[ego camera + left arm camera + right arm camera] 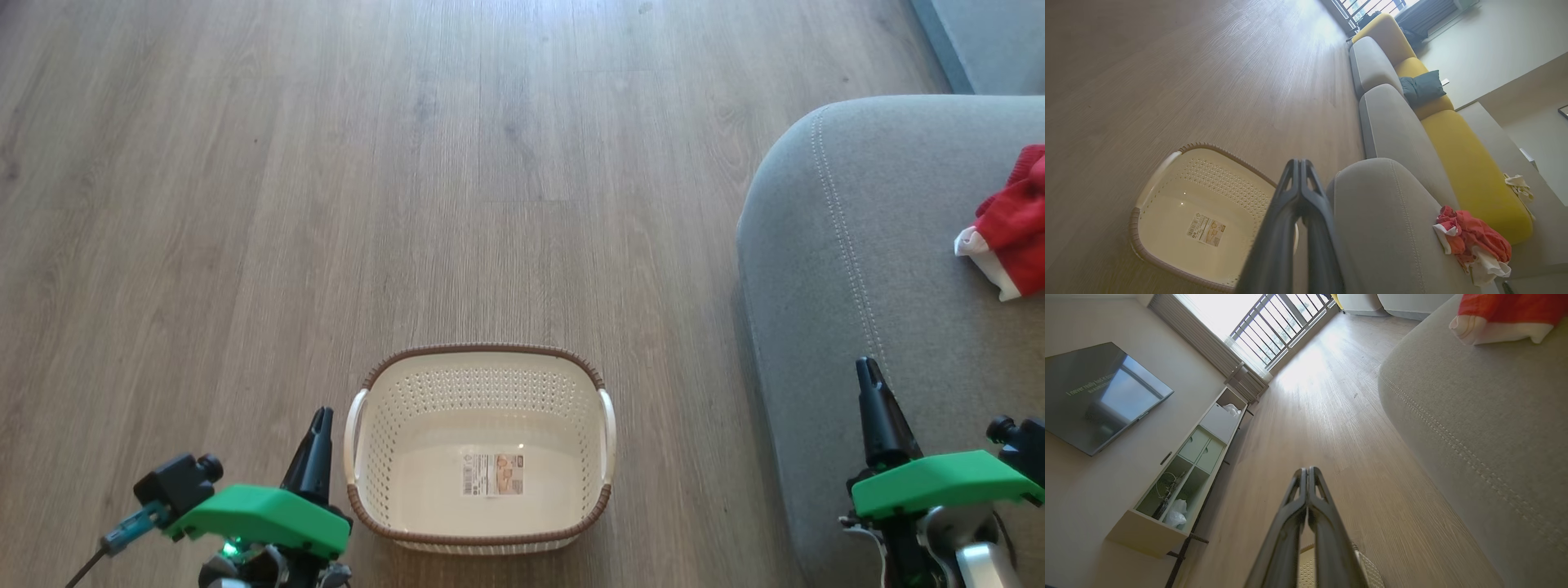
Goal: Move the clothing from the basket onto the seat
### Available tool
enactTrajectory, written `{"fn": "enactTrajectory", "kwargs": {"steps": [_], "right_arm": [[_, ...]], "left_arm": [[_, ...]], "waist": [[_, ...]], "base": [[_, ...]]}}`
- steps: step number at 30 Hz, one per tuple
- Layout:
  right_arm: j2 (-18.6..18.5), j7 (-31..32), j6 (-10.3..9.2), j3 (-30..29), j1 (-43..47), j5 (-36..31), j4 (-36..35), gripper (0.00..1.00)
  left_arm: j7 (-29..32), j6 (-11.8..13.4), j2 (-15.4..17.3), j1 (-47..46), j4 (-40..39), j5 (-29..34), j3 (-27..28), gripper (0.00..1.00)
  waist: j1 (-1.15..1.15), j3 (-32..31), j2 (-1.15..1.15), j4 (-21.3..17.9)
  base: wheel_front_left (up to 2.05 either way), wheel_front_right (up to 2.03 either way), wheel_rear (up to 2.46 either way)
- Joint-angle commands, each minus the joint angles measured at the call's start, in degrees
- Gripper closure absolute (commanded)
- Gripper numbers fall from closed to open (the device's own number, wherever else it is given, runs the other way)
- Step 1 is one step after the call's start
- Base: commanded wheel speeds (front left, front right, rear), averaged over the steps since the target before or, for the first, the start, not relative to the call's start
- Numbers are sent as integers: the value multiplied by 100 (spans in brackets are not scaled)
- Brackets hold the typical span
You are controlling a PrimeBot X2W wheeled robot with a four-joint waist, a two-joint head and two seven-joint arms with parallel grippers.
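Wood floor (pixel 490 163), basket (pixel 482 353) beside closed left fingers (pixel 314 457), clothing (pixel 1012 220) beyond closed right fingers (pixel 880 412)

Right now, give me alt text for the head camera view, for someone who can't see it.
An empty cream basket sits on a wood floor, only a label sticker on its bottom, while red clothing lies on the grey seat at right. The robot's left hand and right hand, both shut, rise from the lower corners.

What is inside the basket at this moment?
Inside the basket only a label sticker lies on its floor; no garment is there. The red clothing lies on the seat. The near wall's inner face is hidden behind the rim.
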Motion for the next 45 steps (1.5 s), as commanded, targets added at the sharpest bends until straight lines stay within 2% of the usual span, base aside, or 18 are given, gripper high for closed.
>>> {"fn": "enactTrajectory", "kwargs": {"steps": [1, 45], "right_arm": [[-30, 34, 0, 16, -330, 187, -151, 100], [63, 763, -1, -172, -548, 3146, 111, 100]], "left_arm": [[26, -55, 76, -340, -146, -162, 189, 100], [744, -620, 72, -505, -54, -2855, 971, 100]], "waist": [[0, -2, 0, -4], [0, -60, 0, -130]], "base": [[0, 0, 0], [0, 0, 0]]}}
